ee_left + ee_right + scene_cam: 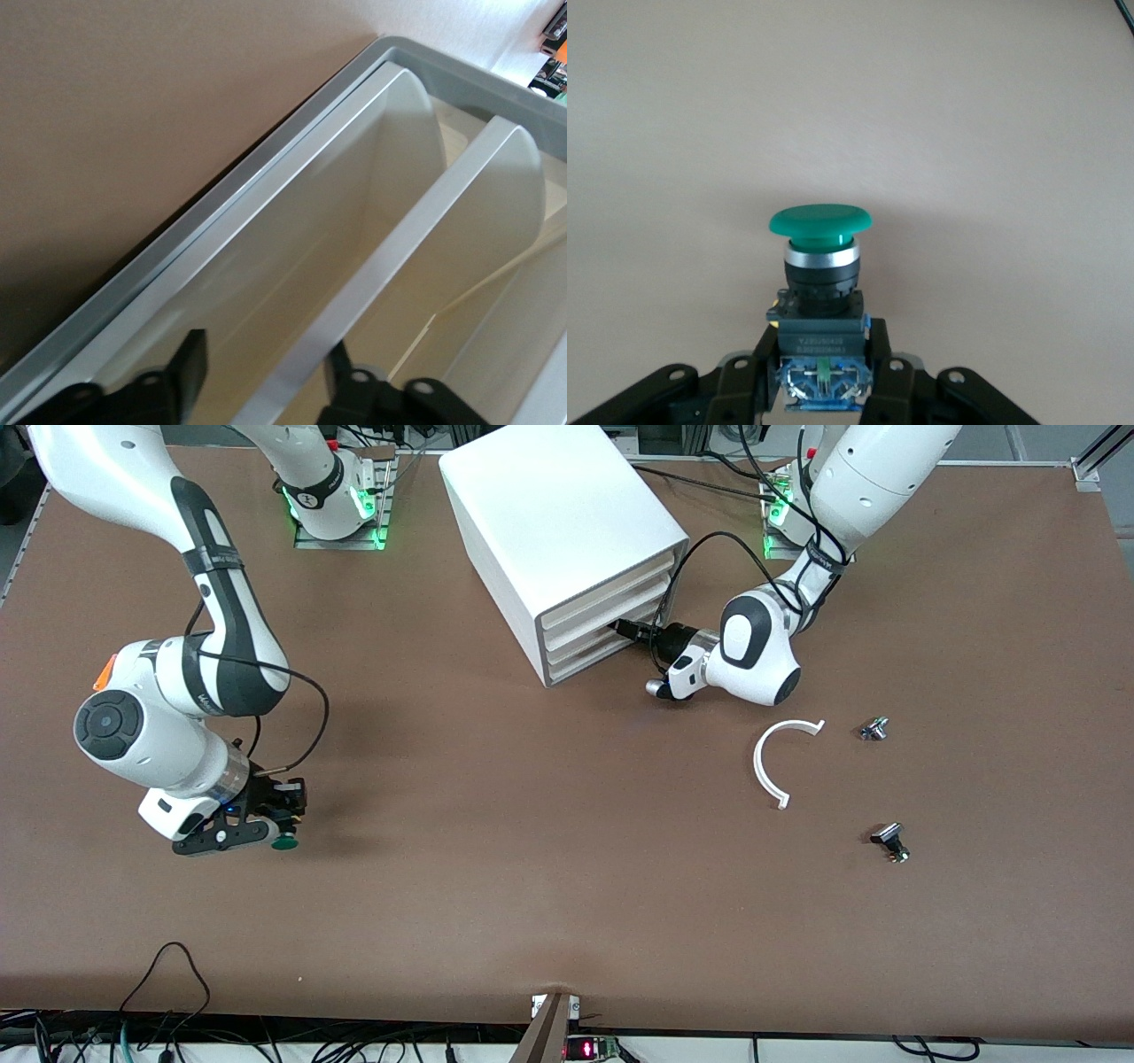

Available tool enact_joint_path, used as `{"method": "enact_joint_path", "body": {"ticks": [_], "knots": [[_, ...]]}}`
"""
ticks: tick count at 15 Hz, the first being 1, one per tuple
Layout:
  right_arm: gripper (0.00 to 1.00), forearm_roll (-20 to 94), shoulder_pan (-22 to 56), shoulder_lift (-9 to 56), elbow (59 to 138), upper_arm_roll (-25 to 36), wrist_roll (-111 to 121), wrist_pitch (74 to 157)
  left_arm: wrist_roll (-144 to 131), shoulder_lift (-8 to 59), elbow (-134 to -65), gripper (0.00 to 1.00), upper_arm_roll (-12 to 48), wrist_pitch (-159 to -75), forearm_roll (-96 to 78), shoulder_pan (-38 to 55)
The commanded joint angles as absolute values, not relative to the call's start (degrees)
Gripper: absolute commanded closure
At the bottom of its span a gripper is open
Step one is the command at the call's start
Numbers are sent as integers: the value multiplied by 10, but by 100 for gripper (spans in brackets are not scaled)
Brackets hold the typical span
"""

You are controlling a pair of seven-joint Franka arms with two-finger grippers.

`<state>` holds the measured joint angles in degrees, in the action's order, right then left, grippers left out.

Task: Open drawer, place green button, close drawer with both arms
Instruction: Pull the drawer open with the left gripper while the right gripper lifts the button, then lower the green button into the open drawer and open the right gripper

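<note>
Button (819, 292) pinched at base by right gripper (266, 828), low at right arm's end of table — long axis near vertical, green cap pointed away from wrist.

Left gripper (631, 631) set at drawer (292, 292) front, fingers (182, 367) parted around lip. Drawer seems barely open — pull-out judged next, then drop-in.

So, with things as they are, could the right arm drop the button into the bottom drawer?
Probably not yet: the right gripper grips the button, but the drawer looks shut, with the left gripper at the cabinet's front.
</note>
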<state>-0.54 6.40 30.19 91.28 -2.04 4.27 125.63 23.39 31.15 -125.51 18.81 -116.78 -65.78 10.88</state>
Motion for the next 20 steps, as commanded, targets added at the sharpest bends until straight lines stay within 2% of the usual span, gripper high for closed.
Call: {"method": "enact_joint_path", "body": {"ticks": [1,3,11,12,13,16,18,20], "knots": [[65,-3,98,301,897,-18,45,1244,249,310,-1260,100,187,-1221,-664,113],[65,-7,121,301,893,-18,49,1244,249,307,-1255,100,173,-1259,-663,106],[65,-9,229,301,852,-18,64,1243,242,303,-1161,100,95,-1262,-577,91],[65,-9,242,302,842,-18,66,1243,239,302,-1164,64,95,-1262,-578,90],[65,-9,256,304,828,-18,78,1242,247,301,-1165,1,95,-1261,-580,88],[65,-22,303,317,788,-21,119,1241,248,298,-1160,0,96,-1266,-579,88],[65,-27,329,322,770,-21,141,1239,247,276,-1160,0,95,-1287,-569,87],[64,-28,362,327,760,-21,183,1244,246,239,-1159,0,95,-1300,-483,53]]}}
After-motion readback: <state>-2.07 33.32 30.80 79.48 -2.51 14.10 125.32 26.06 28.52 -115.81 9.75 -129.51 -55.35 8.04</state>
